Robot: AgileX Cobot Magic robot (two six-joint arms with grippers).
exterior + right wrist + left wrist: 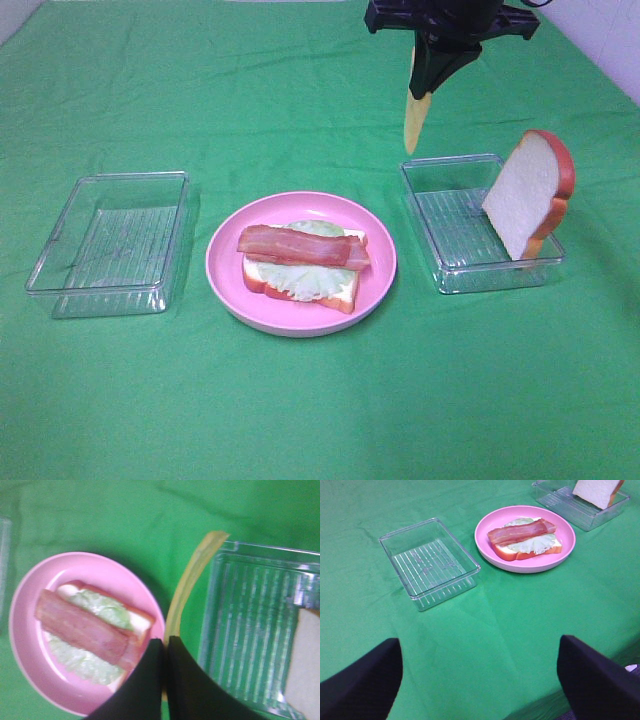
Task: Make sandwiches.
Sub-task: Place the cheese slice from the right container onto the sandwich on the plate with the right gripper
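Observation:
A half-built sandwich (pixel 300 275) lies on the round pink plate (pixel 228 285): a bread slice, pale lettuce, and bacon strips (pixel 300 246) on top. My right gripper (pixel 430 85) is shut on a thin yellow cheese slice (pixel 412 125) that hangs above the far edge of the right tray (pixel 450 272). In the right wrist view the shut gripper (pixel 162 642) pinches the cheese (pixel 192 575) between plate and tray. A second bread slice (pixel 530 192) leans upright in that tray. My left gripper (pixel 480 680) is open, empty, well short of the plate; it is out of the exterior view.
A clear plastic tray (pixel 110 245) with nothing in it sits left of the plate; it also shows in the left wrist view (pixel 427 562). Green cloth (pixel 320 400) covers the table. The plate (pixel 490 555) and the right tray (pixel 570 510) lie beyond the left gripper.

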